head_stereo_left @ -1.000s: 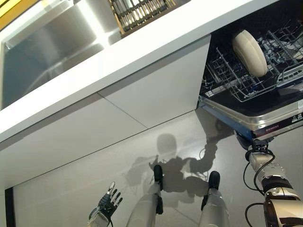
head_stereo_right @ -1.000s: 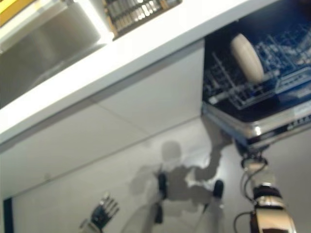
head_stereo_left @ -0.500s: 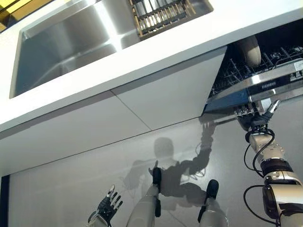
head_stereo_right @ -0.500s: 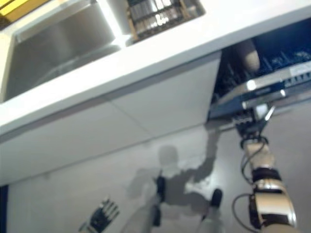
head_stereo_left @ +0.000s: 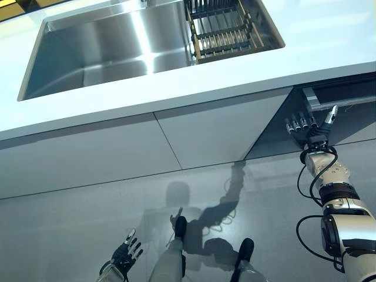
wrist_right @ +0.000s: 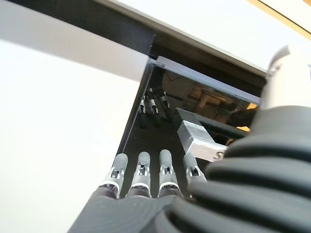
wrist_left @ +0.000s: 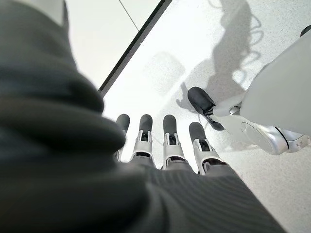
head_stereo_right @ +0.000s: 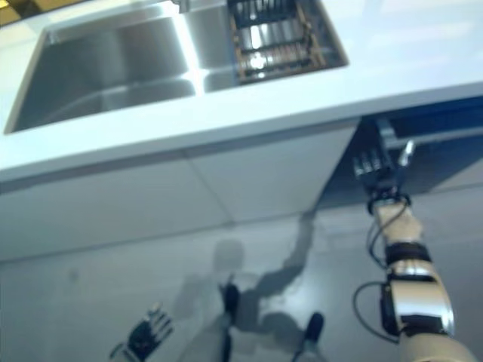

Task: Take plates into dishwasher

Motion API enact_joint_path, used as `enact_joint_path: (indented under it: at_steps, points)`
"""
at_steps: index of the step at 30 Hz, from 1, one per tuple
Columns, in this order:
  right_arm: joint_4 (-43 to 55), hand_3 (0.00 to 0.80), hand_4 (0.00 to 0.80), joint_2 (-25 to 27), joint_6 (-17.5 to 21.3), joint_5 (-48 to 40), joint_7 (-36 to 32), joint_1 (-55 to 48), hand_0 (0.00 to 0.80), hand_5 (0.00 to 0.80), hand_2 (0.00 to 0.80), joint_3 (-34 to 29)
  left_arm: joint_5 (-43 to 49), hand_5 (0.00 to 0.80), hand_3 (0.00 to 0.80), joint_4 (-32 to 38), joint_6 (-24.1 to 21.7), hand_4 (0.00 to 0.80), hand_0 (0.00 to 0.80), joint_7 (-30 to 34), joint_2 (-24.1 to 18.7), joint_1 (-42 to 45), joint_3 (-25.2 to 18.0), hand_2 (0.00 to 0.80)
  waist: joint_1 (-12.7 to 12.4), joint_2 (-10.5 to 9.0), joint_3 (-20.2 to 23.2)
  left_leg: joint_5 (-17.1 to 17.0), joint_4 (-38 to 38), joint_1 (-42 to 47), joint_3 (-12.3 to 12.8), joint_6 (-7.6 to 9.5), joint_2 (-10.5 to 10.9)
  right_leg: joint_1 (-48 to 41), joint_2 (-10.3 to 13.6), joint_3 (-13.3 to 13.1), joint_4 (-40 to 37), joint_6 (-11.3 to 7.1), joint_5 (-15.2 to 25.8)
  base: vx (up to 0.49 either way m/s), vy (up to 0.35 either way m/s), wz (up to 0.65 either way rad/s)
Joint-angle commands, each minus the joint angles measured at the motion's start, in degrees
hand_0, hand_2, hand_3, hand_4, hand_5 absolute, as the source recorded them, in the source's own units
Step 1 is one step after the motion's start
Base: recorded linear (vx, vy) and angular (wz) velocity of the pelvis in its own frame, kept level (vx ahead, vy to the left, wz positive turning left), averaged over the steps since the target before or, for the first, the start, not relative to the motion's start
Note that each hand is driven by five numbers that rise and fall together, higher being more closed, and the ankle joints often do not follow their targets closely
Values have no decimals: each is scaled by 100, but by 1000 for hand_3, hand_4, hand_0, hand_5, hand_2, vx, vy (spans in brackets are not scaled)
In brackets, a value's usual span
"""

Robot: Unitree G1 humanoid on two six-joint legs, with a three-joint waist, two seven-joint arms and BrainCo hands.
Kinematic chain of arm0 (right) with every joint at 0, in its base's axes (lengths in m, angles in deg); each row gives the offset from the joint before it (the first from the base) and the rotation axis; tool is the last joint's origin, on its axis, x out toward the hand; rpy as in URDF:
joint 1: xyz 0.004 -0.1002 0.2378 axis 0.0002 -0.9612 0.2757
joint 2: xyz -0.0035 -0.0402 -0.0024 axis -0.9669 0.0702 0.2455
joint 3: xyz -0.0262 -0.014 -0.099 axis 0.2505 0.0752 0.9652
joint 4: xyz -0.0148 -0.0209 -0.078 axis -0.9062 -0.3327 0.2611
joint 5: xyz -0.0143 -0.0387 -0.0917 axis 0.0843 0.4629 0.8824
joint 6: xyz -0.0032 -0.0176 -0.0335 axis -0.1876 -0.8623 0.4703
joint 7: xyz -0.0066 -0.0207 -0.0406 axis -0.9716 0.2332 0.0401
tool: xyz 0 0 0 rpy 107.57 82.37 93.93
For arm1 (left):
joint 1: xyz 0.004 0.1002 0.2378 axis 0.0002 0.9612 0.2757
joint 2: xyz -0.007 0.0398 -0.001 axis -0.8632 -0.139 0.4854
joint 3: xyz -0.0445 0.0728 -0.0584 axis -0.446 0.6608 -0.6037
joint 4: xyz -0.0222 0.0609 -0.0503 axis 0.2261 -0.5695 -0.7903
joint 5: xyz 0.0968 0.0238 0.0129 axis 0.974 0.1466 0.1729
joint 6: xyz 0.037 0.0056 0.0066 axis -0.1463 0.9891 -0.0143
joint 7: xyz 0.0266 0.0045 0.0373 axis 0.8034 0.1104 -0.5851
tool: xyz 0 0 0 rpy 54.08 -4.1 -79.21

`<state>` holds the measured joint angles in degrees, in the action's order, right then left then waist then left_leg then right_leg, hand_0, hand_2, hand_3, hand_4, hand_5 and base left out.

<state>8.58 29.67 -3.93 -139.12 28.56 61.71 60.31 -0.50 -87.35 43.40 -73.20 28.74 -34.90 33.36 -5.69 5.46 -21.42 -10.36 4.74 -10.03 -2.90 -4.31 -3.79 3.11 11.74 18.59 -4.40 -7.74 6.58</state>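
No plate shows in any view. The dark dishwasher door (head_stereo_left: pixel 352 126) stands upright, or nearly so, under the white counter at the right and hides the inside. My right hand (head_stereo_left: pixel 308 131) is raised against the door's left part with its fingers (wrist_right: pixel 141 171) straight and open, reflected in the glossy panel (wrist_right: pixel 160 128). A silver handle piece (wrist_right: pixel 200 141) shows past them. Low at the left, my left hand (head_stereo_left: pixel 124 255) hangs above the floor, its fingers (wrist_left: pixel 170 141) straight and holding nothing.
A steel sink (head_stereo_left: pixel 111 50) is set in the white countertop (head_stereo_left: pixel 329 41), with a wire dish rack (head_stereo_left: pixel 222 29) in its right end. White cabinet fronts (head_stereo_left: pixel 211 132) run below the counter, left of the dishwasher. The floor (head_stereo_left: pixel 70 235) is pale grey.
The dishwasher door has swung up from open to upright, my right hand rising with it. The rack and the beige plate inside are now hidden. The camera has shifted too.
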Motion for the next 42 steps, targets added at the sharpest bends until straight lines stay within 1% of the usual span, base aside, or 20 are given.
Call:
enact_joint_path:
  at_steps: [1,3,6,13,16,18,19,20,21,22,24,25,31,36,42]
  points:
    - [-131,0,0,286,-138,555,86,103,0,0,0,57,82,0,0,-228,-100,0,0,-56,-180,-187,167,0,-116,-116,257,419,26,215,186,374,-62,114,-116,-4,843,578,-809,0,0,0]
    - [-245,0,0,277,-202,756,94,-47,0,0,0,41,104,0,0,-216,-104,0,0,-83,-173,-195,145,0,-107,-167,302,431,26,246,205,372,-78,43,-133,-15,748,565,-770,0,0,0]
    - [-504,0,0,243,-397,1082,37,-299,0,0,0,-6,160,0,0,-262,-103,0,0,-109,-173,-250,96,0,-90,-243,400,457,26,318,238,363,-103,-93,-157,-12,603,550,-718,0,0,0]
    - [-894,0,0,-304,-538,1799,-143,-1148,0,0,0,-26,410,0,0,-509,-120,0,0,-227,-122,-322,-1,0,-20,-448,746,483,26,534,312,327,-149,-522,-197,-9,196,507,-558,0,0,0]
    - [-1111,0,0,-601,-464,2272,-243,-1558,0,0,0,41,594,0,0,-674,-103,0,0,-277,-79,-355,-41,0,9,-540,989,484,26,632,347,296,-161,-746,-219,13,-51,495,-459,61,33,-1]
    - [-1282,0,0,-864,-296,2689,-378,-1955,0,0,0,153,710,0,0,-818,-62,0,0,-251,-33,-321,-54,0,26,-576,1185,521,26,769,424,275,-192,-841,-199,15,-60,479,-482,71,62,-1]
    - [-1291,0,0,-889,-281,2773,-391,-2000,0,0,0,159,731,0,0,-829,-57,0,0,-257,-26,-308,-53,0,26,-580,1208,528,26,784,435,274,-196,-848,-197,12,-60,477,-484,77,68,-1]
    - [-1335,0,0,-1054,-100,3099,-465,-2291,0,0,0,248,837,0,0,-910,-40,0,0,-299,39,-266,-48,0,31,-596,1337,547,26,861,478,268,-212,-885,-188,0,-60,467,-488,55,46,-1]
    - [-1331,0,0,-1071,-83,3133,-471,-2323,0,0,0,253,848,0,0,-916,-40,0,0,-302,43,-252,-47,0,30,-600,1355,551,26,868,484,267,-213,-888,-188,-3,-60,466,-489,100,66,-1]
    - [-1337,0,0,-1242,84,3225,-524,-2592,0,0,0,332,987,0,0,-976,24,0,0,-358,82,-187,-33,0,37,-615,1475,581,26,945,538,255,-230,-937,-182,2,-60,452,-508,73,43,0]
    - [-1336,0,0,-1405,186,3263,-572,-2764,0,0,0,376,1109,0,0,-1069,51,0,0,-398,117,-150,5,0,53,-626,1545,601,26,990,568,252,-235,-973,-188,-3,-60,452,-524,65,40,-1]
    - [-1340,0,0,-1592,301,3282,-597,-2991,0,0,0,438,1262,0,0,-1244,107,0,0,-370,149,-110,42,0,87,-639,1621,627,26,1042,600,250,-238,-1019,-195,-19,-60,454,-547,49,34,-5]
    - [-1338,0,0,-2218,502,3248,-641,-3545,0,0,0,695,1890,0,0,-1695,321,0,0,-437,295,-37,291,0,217,-652,1829,721,26,1255,714,254,-249,-1183,-209,-52,-60,460,-633,49,33,-2]
    - [-1391,0,0,-2404,413,3235,-686,-3714,0,0,0,860,2402,0,0,-1754,417,0,0,-503,396,-48,569,0,288,-645,1935,765,26,1363,777,253,-258,-1264,-228,-65,-60,460,-664,35,22,-2]
    - [-1504,0,0,-2457,419,3260,-768,-3762,0,0,0,952,2632,0,0,-1724,362,0,0,-504,430,-27,786,0,295,-638,1990,795,26,1441,780,263,-254,-1316,-236,-69,-60,447,-671,23,5,-1]
